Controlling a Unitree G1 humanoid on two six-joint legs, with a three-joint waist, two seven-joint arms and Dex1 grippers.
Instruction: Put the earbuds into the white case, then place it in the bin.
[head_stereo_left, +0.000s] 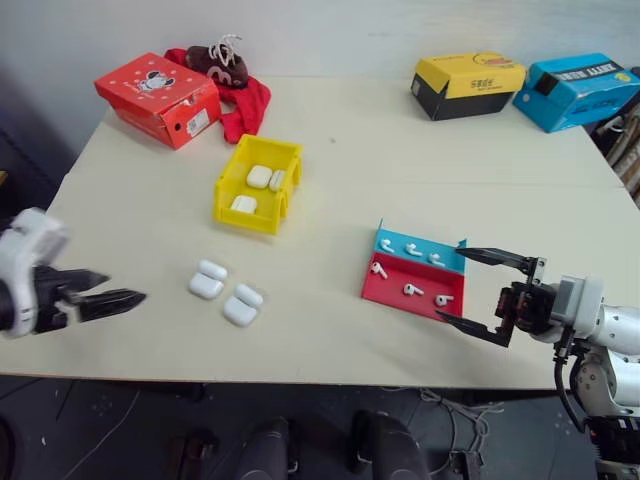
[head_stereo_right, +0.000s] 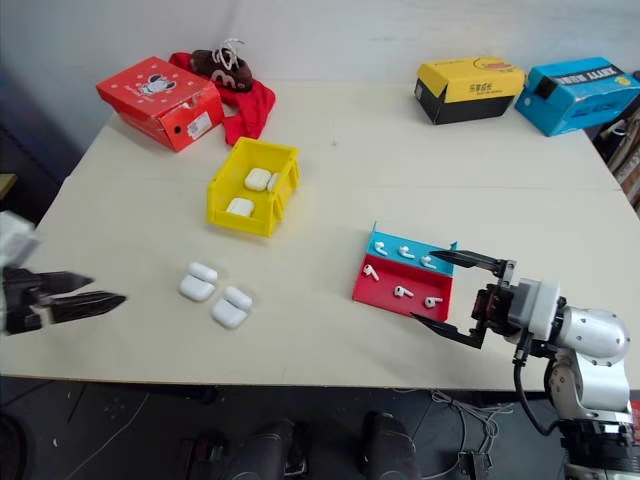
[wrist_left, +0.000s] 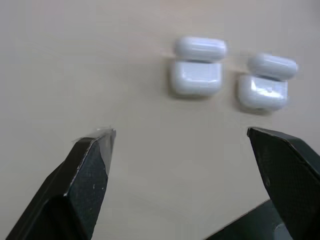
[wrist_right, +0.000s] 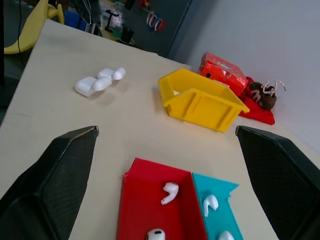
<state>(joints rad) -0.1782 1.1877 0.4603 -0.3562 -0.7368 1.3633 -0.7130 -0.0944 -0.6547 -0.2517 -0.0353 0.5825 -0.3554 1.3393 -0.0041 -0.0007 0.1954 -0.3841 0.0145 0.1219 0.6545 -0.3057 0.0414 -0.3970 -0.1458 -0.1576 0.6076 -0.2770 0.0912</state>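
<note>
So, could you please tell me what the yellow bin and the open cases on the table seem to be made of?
The yellow bin: likely moulded plastic, with an even bright colour and thin rigid walls. The open cases: probably glossy hard plastic, white with soft highlights on rounded lids.

six earbuds (head_stereo_left: 411, 289), five white cases (head_stereo_left: 207, 279), one bin (head_stereo_left: 232, 182), three boxes (head_stereo_left: 158, 98)

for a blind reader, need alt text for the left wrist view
Two open white cases lie side by side on the beige table, lids up, beyond the left gripper, whose black fingers stand wide apart and empty.
</note>
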